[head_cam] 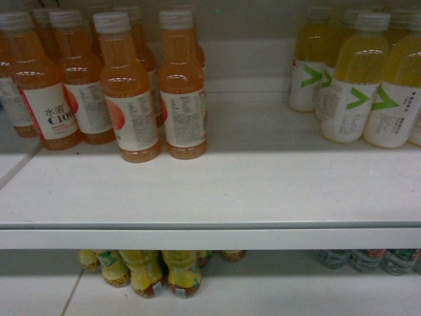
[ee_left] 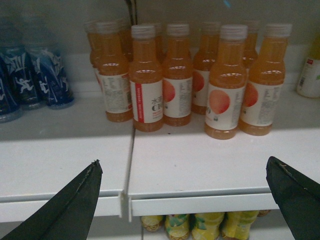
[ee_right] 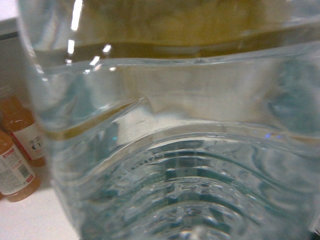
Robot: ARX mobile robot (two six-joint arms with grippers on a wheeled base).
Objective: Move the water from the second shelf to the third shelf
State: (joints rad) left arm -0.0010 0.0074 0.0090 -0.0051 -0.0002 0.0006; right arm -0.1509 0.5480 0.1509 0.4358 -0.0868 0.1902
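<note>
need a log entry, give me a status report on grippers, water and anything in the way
Left gripper open, empty, facing orange drink bottles. Right gripper itself unseen; clear water bottle fills the right wrist view, apparently held. White shelf bare in the middle between orange and yellow drink bottles.

This is a shop's drinks aisle. White shelves [head_cam: 210, 197] carry the same products many times over: a cluster of orange juice bottles [head_cam: 131, 85] at upper left of the head view, yellow drinks with green arrow labels [head_cam: 355, 79] at upper right, more yellow bottles [head_cam: 158, 273] on the shelf below, and blue-labelled bottles [ee_left: 35, 75] at far left of the left wrist view.
</note>
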